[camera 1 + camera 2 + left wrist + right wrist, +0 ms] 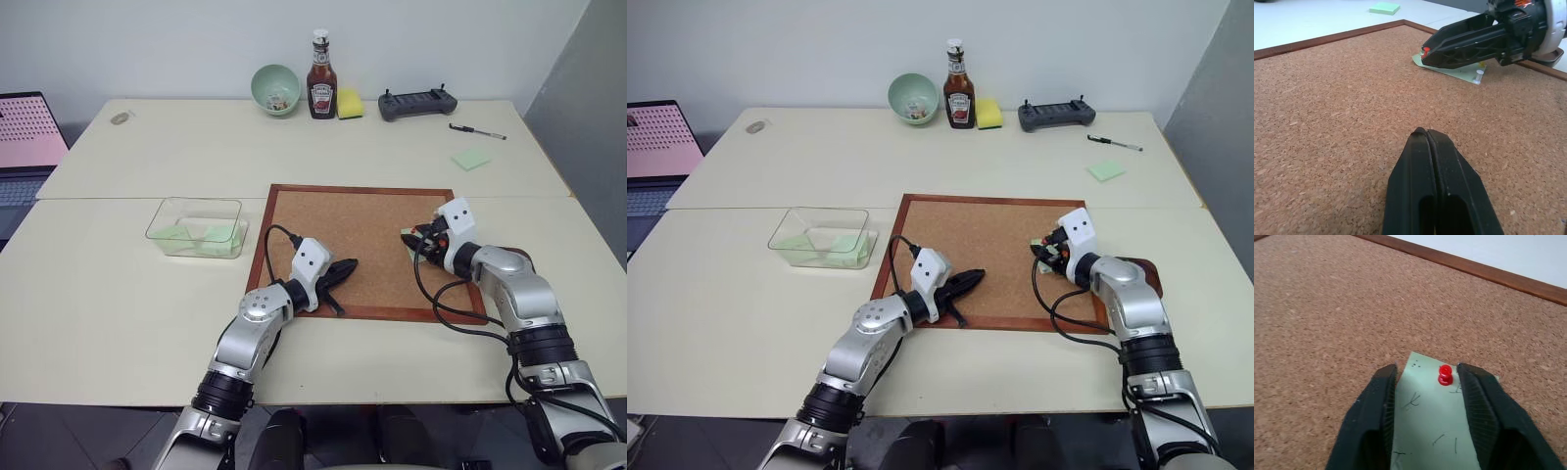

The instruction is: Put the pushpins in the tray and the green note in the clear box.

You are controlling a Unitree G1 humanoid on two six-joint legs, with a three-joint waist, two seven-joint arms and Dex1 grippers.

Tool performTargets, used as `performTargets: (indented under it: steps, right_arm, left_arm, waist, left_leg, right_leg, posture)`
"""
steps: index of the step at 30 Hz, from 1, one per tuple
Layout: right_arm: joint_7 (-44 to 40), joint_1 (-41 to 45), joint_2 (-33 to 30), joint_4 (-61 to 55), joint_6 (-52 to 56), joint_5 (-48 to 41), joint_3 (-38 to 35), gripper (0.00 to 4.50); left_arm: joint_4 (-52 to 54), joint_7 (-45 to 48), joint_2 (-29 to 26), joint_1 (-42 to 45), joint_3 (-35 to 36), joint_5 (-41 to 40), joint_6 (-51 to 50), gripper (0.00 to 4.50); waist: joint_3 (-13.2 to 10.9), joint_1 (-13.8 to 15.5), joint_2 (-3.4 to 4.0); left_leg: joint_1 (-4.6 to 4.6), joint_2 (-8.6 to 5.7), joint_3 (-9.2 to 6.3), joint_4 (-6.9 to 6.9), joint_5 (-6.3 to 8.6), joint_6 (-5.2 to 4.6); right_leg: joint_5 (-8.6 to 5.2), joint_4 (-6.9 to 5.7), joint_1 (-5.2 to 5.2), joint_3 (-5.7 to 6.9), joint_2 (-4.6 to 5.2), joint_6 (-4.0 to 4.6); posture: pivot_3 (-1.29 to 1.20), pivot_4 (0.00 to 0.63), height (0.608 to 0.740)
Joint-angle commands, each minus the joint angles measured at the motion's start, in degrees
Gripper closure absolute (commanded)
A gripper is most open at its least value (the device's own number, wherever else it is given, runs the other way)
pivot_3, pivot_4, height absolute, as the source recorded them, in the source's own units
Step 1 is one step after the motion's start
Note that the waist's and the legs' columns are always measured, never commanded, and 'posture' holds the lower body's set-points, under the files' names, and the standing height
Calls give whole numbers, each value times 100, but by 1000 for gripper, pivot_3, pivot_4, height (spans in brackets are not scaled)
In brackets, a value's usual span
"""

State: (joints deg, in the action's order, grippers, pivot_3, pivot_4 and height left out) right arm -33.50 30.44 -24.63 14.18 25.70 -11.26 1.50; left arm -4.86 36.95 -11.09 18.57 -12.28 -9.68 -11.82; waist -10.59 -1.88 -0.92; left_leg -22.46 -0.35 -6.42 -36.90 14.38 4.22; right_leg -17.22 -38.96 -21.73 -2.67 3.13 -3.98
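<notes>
A red pushpin stands in a corner of the green note, which bears faint pen marks and lies near the cork board's right edge; the right gripper brackets the pin, fingers spread and not touching it. The left gripper, pressed together, hovers at the board's near edge. The clear box sits on the table just off the board's left edge; a Heinz ketchup bottle stands at the table's far edge.

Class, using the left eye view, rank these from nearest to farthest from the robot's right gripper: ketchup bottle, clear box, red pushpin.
1. Red pushpin, between the right gripper's fingers on the cork board.
2. Clear box, left of the board.
3. Ketchup bottle, at the table's far edge.
</notes>
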Motion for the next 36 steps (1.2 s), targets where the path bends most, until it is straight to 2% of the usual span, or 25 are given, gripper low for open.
performTargets:
  steps: [1,4,6,14,28,31,36]
  right_arm:
    - [-16,152,21,-33,-206,-27,-145,3526]
    - [-60,133,23,-64,-238,-52,-192,4176]
    - [-78,121,19,-108,-272,-60,-217,4438]
    - [-183,68,-6,-300,-341,-121,-264,4438]
    - [-294,-79,-28,-817,101,-765,-713,4438]
    - [-368,-176,-222,-1116,272,-969,-959,4438]
    - [-795,-710,-984,-1751,303,-1138,-1344,4438]
  left_arm:
    - [191,19,27,-73,-83,28,26,4500]
    - [203,2,32,-86,-85,39,15,4500]
    - [205,-16,36,-94,-83,47,3,4500]
    - [151,-103,50,-119,-86,133,-118,4500]
    - [152,-147,43,-140,-114,154,-235,4500]
    - [175,-156,50,-160,-135,157,-246,4500]
    - [217,-153,45,-193,-150,142,-259,4500]
  waist:
    - [0,0,0]
    - [0,-3,0]
    - [0,-3,0]
    - [0,-7,0]
    - [1,-8,2]
    - [1,-1,2]
    - [1,9,3]
  left_leg:
    - [0,0,0,0,0,0]
    - [0,0,0,0,0,0]
    - [0,0,0,0,0,0]
    - [1,1,0,1,0,0]
    - [1,0,0,0,0,0]
    - [1,0,0,1,0,0]
    - [-3,-2,-1,2,1,-1]
  right_leg:
    - [0,0,0,0,0,0]
    - [0,0,0,0,0,0]
    - [0,0,0,0,0,0]
    - [0,0,0,0,0,0]
    - [0,0,2,0,0,0]
    - [0,0,2,0,0,0]
    - [0,4,2,1,2,0]
  posture:
    - [0,150,740]
    - [0,150,740]
    - [0,150,740]
    - [0,150,740]
    - [0,150,740]
    - [0,150,740]
    - [0,150,740]
